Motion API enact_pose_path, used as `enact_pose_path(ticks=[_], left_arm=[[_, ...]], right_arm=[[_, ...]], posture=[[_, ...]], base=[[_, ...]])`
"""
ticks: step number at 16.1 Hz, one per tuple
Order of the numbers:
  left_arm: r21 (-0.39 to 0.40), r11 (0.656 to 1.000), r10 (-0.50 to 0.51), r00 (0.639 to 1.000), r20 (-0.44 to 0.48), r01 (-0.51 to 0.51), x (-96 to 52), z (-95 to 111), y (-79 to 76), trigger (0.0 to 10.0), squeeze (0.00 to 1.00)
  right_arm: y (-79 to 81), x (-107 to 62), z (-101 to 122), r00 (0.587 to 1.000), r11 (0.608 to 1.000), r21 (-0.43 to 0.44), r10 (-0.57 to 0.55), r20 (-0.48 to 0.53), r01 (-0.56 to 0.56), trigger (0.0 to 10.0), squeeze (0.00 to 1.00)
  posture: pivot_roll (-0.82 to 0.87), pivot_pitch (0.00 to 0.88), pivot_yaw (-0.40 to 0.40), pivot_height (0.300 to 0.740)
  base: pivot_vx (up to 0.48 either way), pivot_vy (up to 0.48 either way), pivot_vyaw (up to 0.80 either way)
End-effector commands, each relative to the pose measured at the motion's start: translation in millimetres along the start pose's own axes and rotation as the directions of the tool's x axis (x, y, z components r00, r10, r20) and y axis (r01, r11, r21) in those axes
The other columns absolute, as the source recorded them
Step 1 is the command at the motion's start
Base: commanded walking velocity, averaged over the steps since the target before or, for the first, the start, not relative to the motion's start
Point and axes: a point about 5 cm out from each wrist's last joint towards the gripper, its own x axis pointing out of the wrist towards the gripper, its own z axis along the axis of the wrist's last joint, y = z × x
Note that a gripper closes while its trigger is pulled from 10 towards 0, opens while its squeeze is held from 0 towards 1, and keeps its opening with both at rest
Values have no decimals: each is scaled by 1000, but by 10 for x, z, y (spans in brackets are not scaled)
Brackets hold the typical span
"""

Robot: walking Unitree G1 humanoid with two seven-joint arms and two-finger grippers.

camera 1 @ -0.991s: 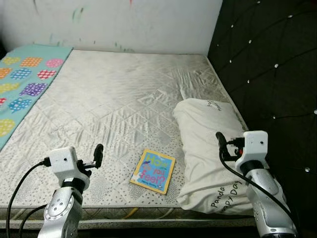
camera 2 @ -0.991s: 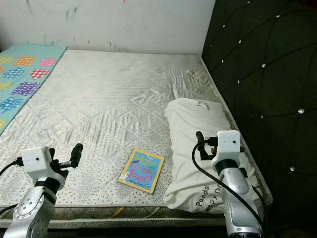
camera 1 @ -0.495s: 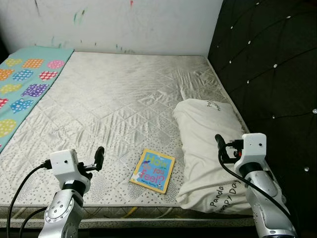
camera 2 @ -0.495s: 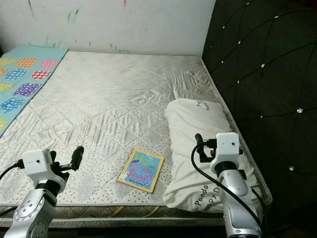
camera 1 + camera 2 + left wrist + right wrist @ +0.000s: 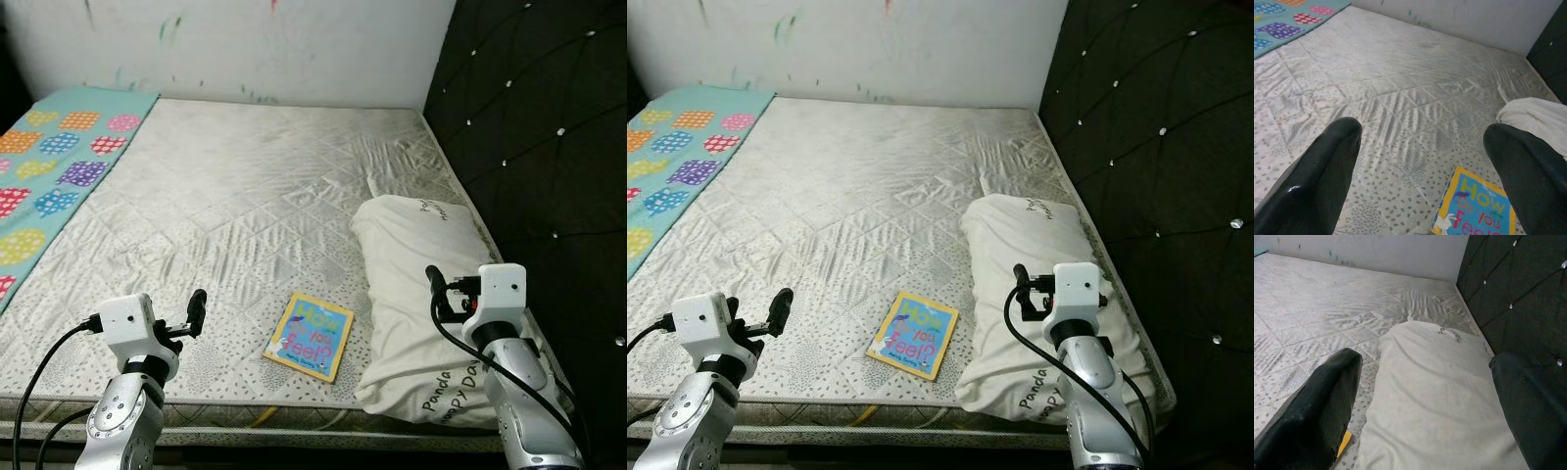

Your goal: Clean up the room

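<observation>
Head views: a bare quilted mattress [image 5: 245, 196] runs back to a white wall [image 5: 255, 44] with paint smears, a black tufted headboard [image 5: 549, 147] along the robot's right side. A teal blanket w/ coloured dots [image 5: 54, 166] lies along the far left edge. A kids' book [image 5: 312, 336], yellow border, blue cover, lies flat near the front edge, just left of a white pillow [image 5: 431, 294] that has dark lettering. Left tool [image 5: 196, 311] hovers high over the front-left of the mattress, well left of the book. Right tool [image 5: 433, 290] hangs over the pillow.

Left wrist view: both black fingers [image 5: 1322, 181] stand wide apart, nothing btwn them; the book's corner [image 5: 1474, 205] shows near one finger, pillow edge [image 5: 1533, 117] beyond it.

Right wrist view: fingers [image 5: 1312, 411] spread apart too, empty; pillow [image 5: 1440, 391] lies btwn them, headboard [image 5: 1513, 289] alongside, a yellow book corner [image 5: 1343, 443] beside one finger.
</observation>
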Motion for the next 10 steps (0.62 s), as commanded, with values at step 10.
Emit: enact_pose_path(ticks=[10], left_arm=[[-11, 999, -32, 999, -6, 32, -2, 7, -70, 10000, 0]], right_arm=[[-53, 15, 34, 1000, 1000, 2, -22, -4, 22, 10000, 0]], posture=[[-79, 0, -26, 740]], base=[[0, 0, -683]])
